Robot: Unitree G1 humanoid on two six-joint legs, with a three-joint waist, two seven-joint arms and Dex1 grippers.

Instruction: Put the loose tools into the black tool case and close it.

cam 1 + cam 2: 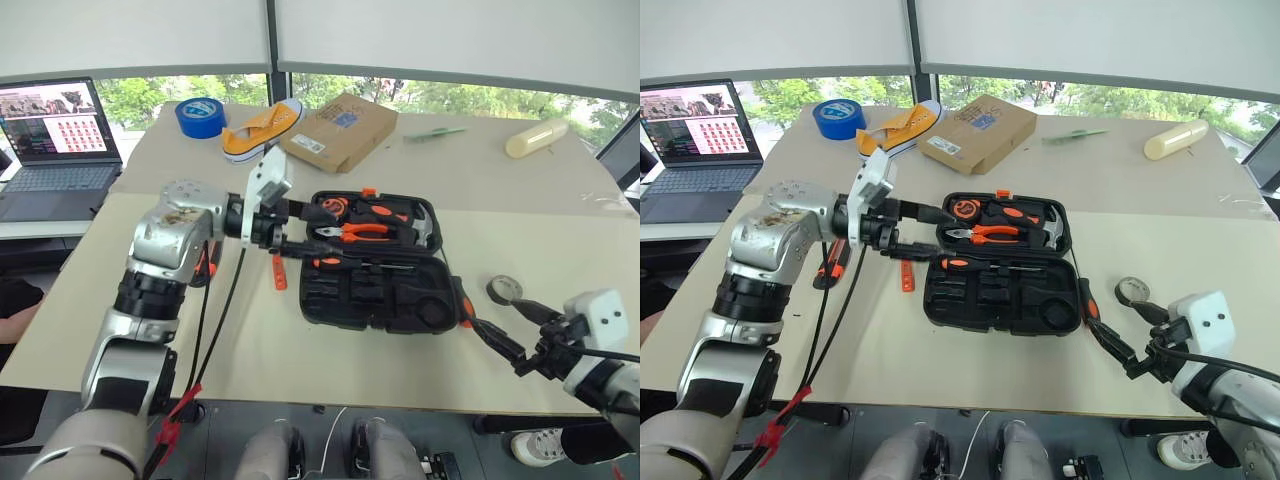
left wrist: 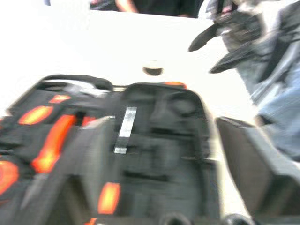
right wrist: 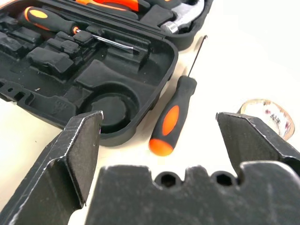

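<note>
Left gripper [image 1: 312, 232]: fingers spread and empty, hanging over the left edge of the case, mid-frame in the head view.
Right gripper [image 1: 508, 333]: wide open, holding nothing, low at the lower right, just off the case's right corner.
Case [image 1: 375, 300]: lay open and flat at the centre of the table [image 1: 300, 350]; the far half held a hammer [image 1: 424, 228] and pliers [image 1: 362, 232], the near half one screwdriver in a slot [image 3: 70, 29].
Loose screwdriver [image 3: 172, 116]: lay on the table just beside the case's right edge, orange butt toward the right gripper.
Tape roll [image 1: 503, 290]: sat on the table right of the case, near the right gripper.
Slim orange tool [image 1: 279, 272]: lay on the table left of the case, under the left gripper.
Another black-and-orange tool [image 1: 833, 264]: lay further left, partly hidden by the left arm.
</note>
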